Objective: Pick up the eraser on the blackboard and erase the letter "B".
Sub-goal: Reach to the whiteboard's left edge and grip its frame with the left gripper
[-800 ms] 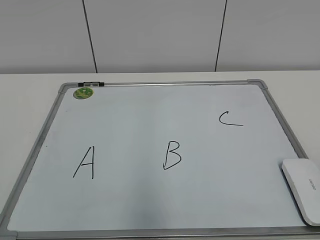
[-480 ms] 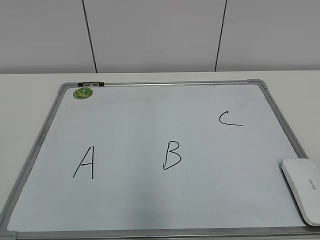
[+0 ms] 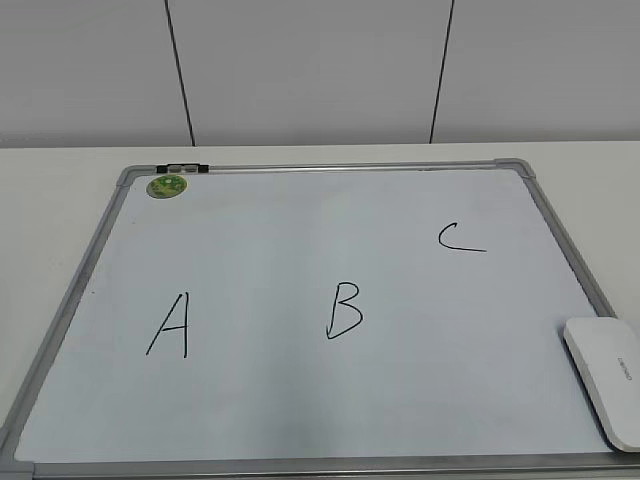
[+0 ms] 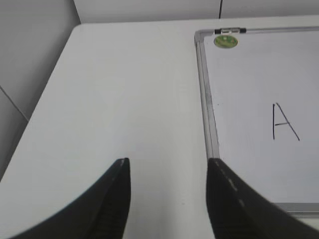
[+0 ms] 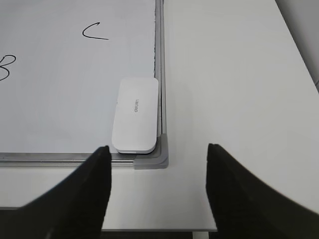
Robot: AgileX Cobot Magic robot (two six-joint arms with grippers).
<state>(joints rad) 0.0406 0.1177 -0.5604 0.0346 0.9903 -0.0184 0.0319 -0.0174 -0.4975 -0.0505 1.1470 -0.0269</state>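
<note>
The blackboard [image 3: 300, 230] is a pale whiteboard with a grey frame, lying flat on the white table. It bears a black "A" [image 3: 169, 325], the letter "B" [image 3: 344, 310] in the middle and a smaller "C" [image 3: 459, 238]. The white eraser [image 3: 606, 379] lies at the board's near right corner; it also shows in the right wrist view [image 5: 135, 114], against the frame. My right gripper [image 5: 158, 154] is open and empty, above the bare table just in front of that corner. My left gripper [image 4: 168, 163] is open and empty, over the table left of the board's frame [image 4: 207, 114]. Neither gripper shows in the exterior view.
A round green magnet [image 3: 167, 185] sits at the board's far left corner, next to a small black and silver clip [image 3: 183, 167]. A pale wall with dark seams stands behind the table. The table's near edge [image 5: 149, 230] lies just under my right gripper.
</note>
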